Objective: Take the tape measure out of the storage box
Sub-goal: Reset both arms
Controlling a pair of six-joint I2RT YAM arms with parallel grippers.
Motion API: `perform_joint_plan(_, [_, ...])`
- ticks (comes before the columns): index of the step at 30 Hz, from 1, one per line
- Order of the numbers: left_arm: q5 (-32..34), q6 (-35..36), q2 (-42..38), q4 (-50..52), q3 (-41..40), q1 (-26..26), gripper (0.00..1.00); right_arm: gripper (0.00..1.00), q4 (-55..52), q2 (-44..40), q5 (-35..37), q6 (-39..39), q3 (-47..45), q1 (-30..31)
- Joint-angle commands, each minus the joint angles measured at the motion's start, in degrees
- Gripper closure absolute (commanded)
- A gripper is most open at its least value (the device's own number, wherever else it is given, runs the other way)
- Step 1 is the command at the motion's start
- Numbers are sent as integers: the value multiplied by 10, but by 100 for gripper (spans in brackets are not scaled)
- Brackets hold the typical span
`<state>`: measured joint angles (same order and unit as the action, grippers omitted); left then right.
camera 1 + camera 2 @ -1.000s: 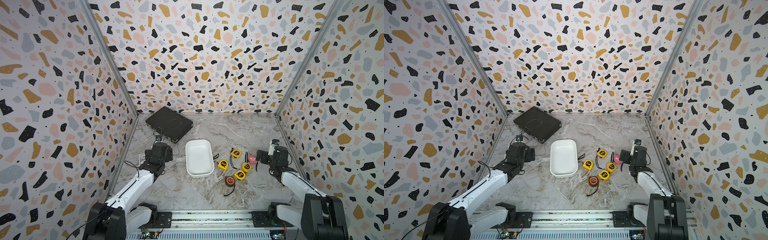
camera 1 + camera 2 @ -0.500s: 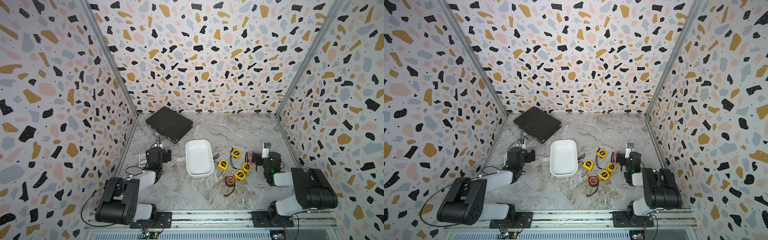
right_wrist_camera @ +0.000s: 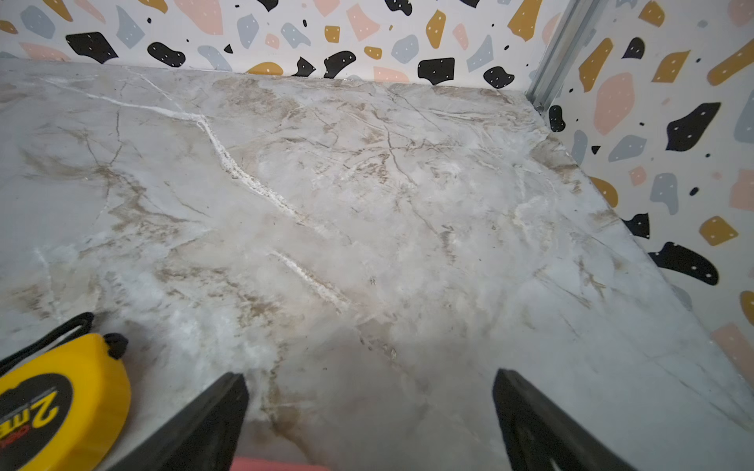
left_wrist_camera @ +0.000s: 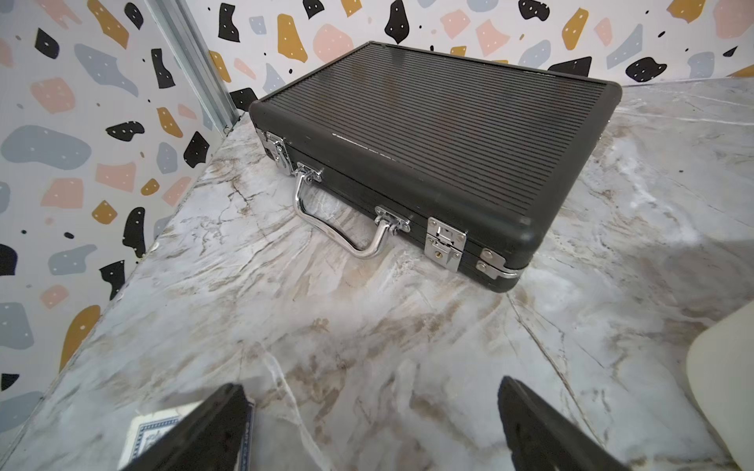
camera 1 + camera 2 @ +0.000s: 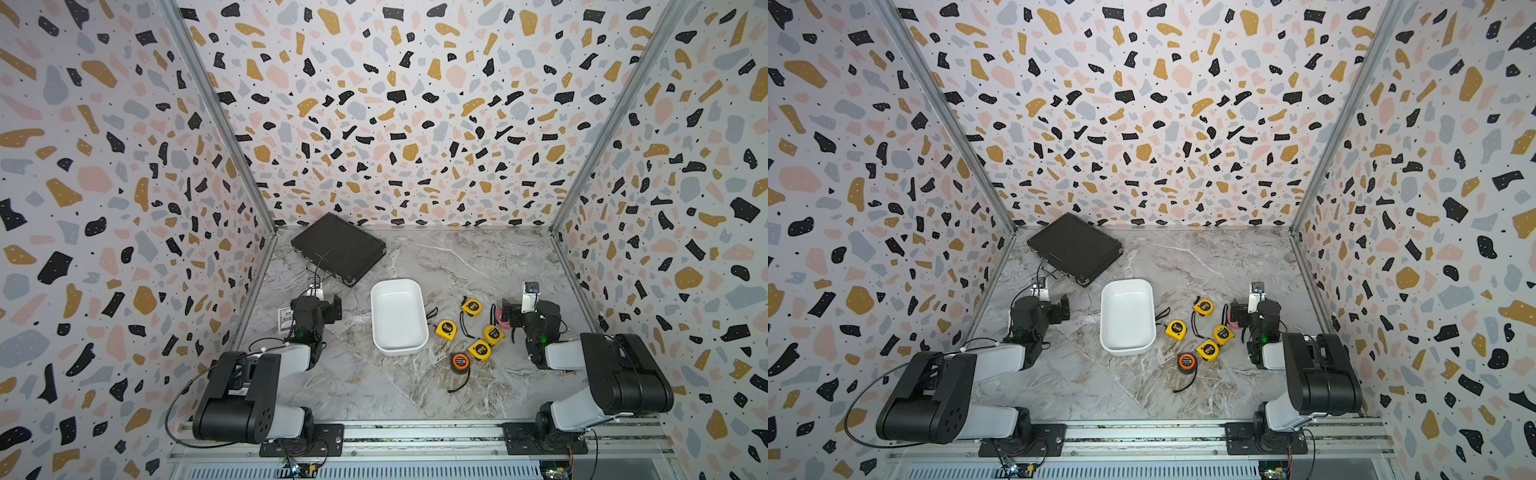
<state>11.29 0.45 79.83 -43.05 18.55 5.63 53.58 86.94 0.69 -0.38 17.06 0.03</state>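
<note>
At the middle of the marble table [image 5: 478,257], the white storage box [image 5: 398,320] is seen bare inside in both top views, its low walls and rounded corners enclosing nothing. Just to its right, clear of the rim, five tape measures [image 5: 446,329] are scattered close together: four yellow with dark round labels, and a black one with an orange face [image 5: 460,360], several trailing a thin black wrist cord across the marble. No tape measure is found in the box, so the removal is judged complete, and the loose cluster is probably explained by each piece being set down at the nearest free spot. Both arms are folded low near their bases, which is read as a rest pose. The left gripper [image 4: 369,391] is held with its jaws wide apart over bare table, facing the closed black case [image 4: 428,142], a card pack [image 4: 143,438] being partly hidden behind one finger; nothing is gripped. The right gripper [image 3: 369,379] is likewise spread wide and empty, with one yellow tape measure [image 3: 53,403] lying just beside a finger and a pink object [image 3: 277,465] close beneath it.
</note>
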Motion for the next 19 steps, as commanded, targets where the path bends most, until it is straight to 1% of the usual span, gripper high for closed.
perform_joint_plan(1, [79,2,-4,-80,-24,23,0,1,10,-7,5,-4,6,2])
perform_joint_plan(6, [111,0,21,-118,-33,31,0,1,11,-7,6,-3,6,2])
perform_joint_plan(19, [115,0,24,-110,-25,32,0,1,10,-6,8,-3,7,2])
